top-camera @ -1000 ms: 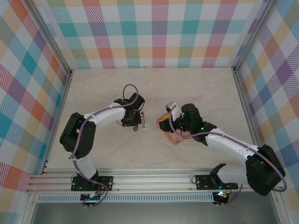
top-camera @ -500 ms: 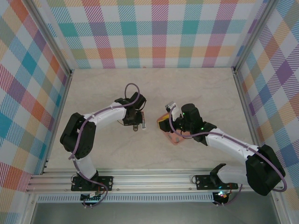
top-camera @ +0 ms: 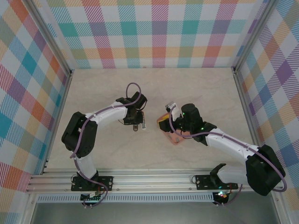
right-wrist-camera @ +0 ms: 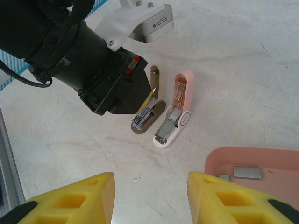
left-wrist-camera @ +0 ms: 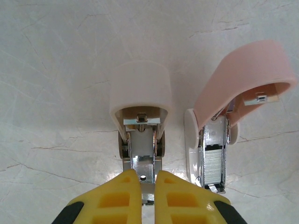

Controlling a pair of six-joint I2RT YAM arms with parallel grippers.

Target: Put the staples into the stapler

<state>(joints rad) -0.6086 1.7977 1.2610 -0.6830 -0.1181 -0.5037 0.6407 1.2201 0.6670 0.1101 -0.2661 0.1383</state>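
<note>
1. As I judge it, the step in hand is fetching a strip of the staples (right-wrist-camera: 247, 172) while the cream stapler (left-wrist-camera: 140, 93) stands ready. The right end effector (right-wrist-camera: 150, 182) should drop squarely over one strip and straddle its narrow width. It should lift level, because the strips are thin and lie flat, so a shallow pinch could slip.
2. The left end effector (left-wrist-camera: 148, 175) should hold steady, leaving the lid up and channel exposed.
3. The left end effector's fingers are nearly together, just above the metal rail at the cream stapler's near end, with the raised lid just ahead of the fingertips. A pink stapler (left-wrist-camera: 238, 74) lies on the table (left-wrist-camera: 56, 70) just to its right, also open, its magazine apparently already filled.
4. The right end effector is partly open, carrying and touching nothing. The staples lie in the salmon tray (right-wrist-camera: 243, 151) — just ahead and to its right — and both staplers sit farther ahead.
</note>
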